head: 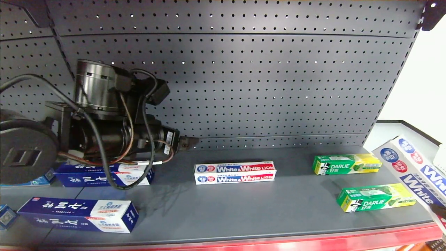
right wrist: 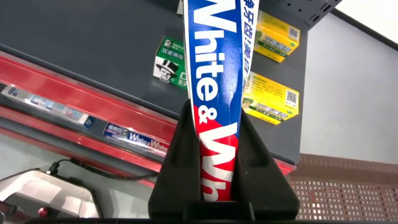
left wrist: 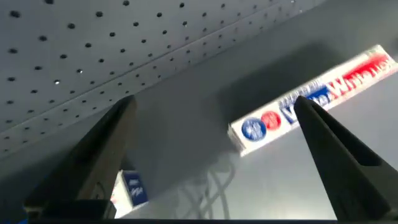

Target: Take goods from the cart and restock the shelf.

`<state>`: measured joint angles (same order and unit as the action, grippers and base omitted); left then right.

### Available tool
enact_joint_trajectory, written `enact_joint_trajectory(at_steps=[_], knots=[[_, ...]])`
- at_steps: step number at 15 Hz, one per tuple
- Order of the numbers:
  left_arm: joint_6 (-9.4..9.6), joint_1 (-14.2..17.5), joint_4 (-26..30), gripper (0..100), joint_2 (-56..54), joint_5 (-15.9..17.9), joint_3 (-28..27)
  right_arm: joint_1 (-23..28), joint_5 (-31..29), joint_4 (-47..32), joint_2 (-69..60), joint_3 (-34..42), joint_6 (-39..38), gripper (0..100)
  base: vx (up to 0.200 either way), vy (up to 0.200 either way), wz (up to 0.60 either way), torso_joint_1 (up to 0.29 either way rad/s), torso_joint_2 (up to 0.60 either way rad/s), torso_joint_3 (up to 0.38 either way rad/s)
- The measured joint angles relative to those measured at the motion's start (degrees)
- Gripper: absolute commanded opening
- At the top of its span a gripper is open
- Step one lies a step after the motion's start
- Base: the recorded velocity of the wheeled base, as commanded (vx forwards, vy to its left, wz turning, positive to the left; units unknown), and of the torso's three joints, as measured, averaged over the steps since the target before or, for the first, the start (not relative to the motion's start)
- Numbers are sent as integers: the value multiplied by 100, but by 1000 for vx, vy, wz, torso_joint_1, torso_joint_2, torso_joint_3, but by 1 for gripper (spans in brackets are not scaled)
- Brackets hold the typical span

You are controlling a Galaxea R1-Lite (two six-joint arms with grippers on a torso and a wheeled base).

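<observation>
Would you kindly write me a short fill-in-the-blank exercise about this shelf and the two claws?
1. The right claw grips a toothpaste box, and the left claw is ____.
2. On the shelf lie ____ green boxes.
3. The blue boxes lie toward the robot's ____ side.
Missing words: open; two; left.

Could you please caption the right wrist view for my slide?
Right gripper holds a toothpaste box before the shelf.
</observation>
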<state>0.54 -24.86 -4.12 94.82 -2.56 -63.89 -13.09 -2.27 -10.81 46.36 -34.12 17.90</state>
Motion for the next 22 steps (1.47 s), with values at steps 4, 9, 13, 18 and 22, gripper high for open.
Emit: enact_joint_trajectory(at_steps=[4,9,13,18,22], knots=[[-351,-347,-12,100,694,-521,-714,-7,-106,6,2,-11,0,0,0,0,0,0,0,0],[-711,-697,106,100,1463,-866,-1331,-5,-107,6,5,22,0,0,0,0,0,0,0,0],[-828,-955,317,100,2029,-901,-1952,1,-110,9,5,33,0,0,0,0,0,0,0,0],[-397,-909,325,100,2350,-553,-2053,37,-107,11,-15,88,-6,0,0,0,0,0,0,0],[88,-660,334,100,2387,-340,-1992,37,-106,17,-17,96,-9,0,0,0,0,0,0,0]])
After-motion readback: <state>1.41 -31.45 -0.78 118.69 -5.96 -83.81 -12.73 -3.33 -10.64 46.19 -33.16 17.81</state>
